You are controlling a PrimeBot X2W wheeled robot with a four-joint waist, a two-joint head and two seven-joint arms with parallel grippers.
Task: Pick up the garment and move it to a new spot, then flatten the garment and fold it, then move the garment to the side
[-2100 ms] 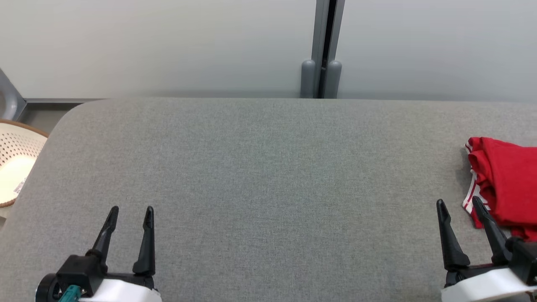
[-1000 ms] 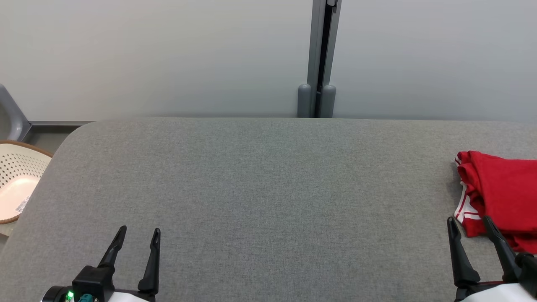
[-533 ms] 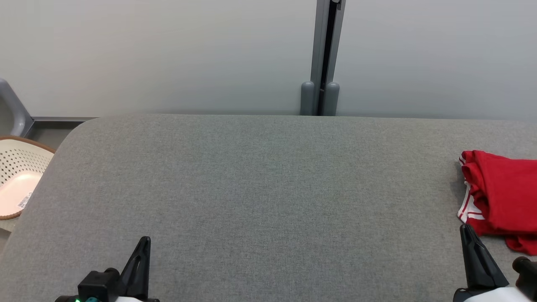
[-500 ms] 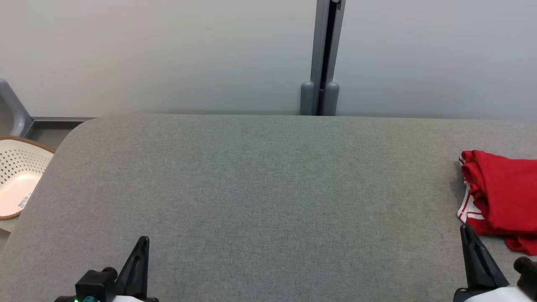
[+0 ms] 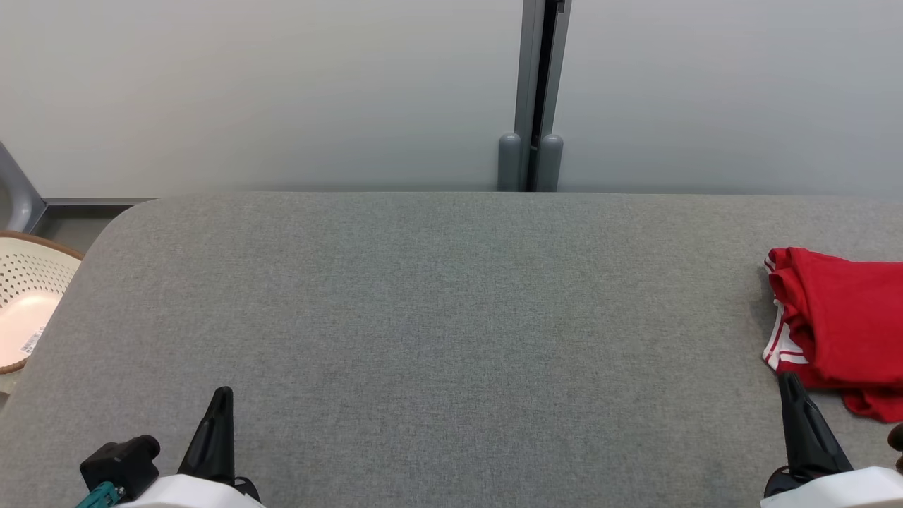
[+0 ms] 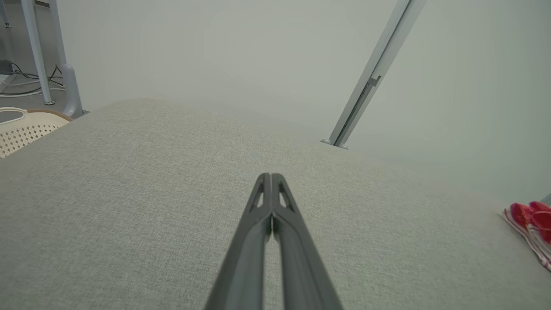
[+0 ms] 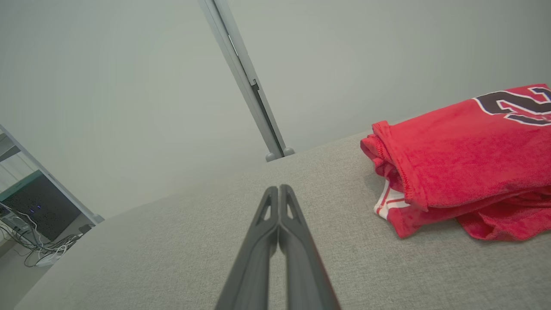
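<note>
Head view: grey fabric-covered table (image 5: 437,317) spans the frame. Red knit garment with white striped trim (image 5: 846,317) lies in a layered bundle at the table's right edge, cut off by the frame, so I can't call its long axis. Fits folded-and-parked or awaiting pickup. Cream perforated basket (image 5: 28,282) sits off the left end. Right gripper (image 5: 790,386) is just near-left of the garment, so that arm is nearer; left gripper (image 5: 220,396) is well apart. Both are closed tight and hold nothing.

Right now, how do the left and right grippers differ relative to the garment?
The right gripper sits beside the red garment, not touching it; the left gripper is far across the table from it. The left gripper lies toward the basket, the right gripper away from it. Both are shut and empty.
</note>
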